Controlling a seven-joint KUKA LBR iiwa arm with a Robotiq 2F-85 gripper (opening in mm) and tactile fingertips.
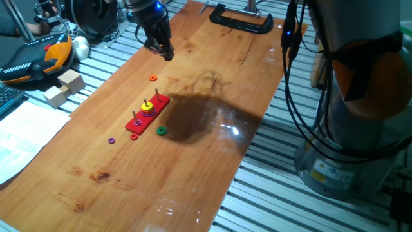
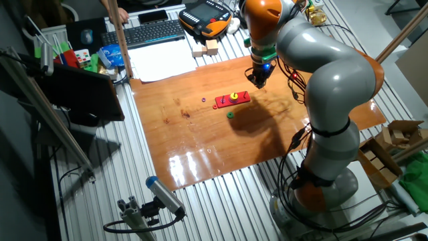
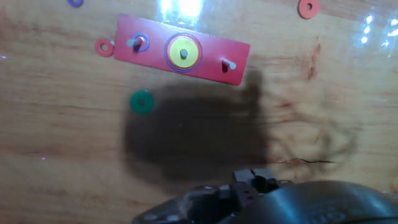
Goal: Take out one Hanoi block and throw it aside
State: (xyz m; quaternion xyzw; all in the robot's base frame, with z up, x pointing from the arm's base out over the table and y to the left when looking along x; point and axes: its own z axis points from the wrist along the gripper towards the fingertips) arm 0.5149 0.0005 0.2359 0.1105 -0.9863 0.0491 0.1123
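Observation:
The yellow Hanoi block (image 3: 183, 51) sits on the middle peg of the red base (image 3: 205, 62), on top of wider rings. It also shows in one fixed view (image 1: 147, 107) and in the other fixed view (image 2: 235, 98). My gripper (image 1: 166, 51) hangs above the table, well back from the base (image 1: 137, 125) and apart from it. Its fingers look closed together with nothing between them. In the hand view the gripper (image 3: 252, 175) is at the bottom edge, and it shows small in the other fixed view (image 2: 258, 80).
A green ring (image 3: 142, 102) lies on the wood beside the base. Loose red rings (image 3: 104, 46) (image 3: 307, 8) and a purple ring (image 3: 75, 2) lie around it. A small purple ring (image 3: 138, 42) is on the left peg. A black clamp (image 1: 241, 19) lies near the far table edge.

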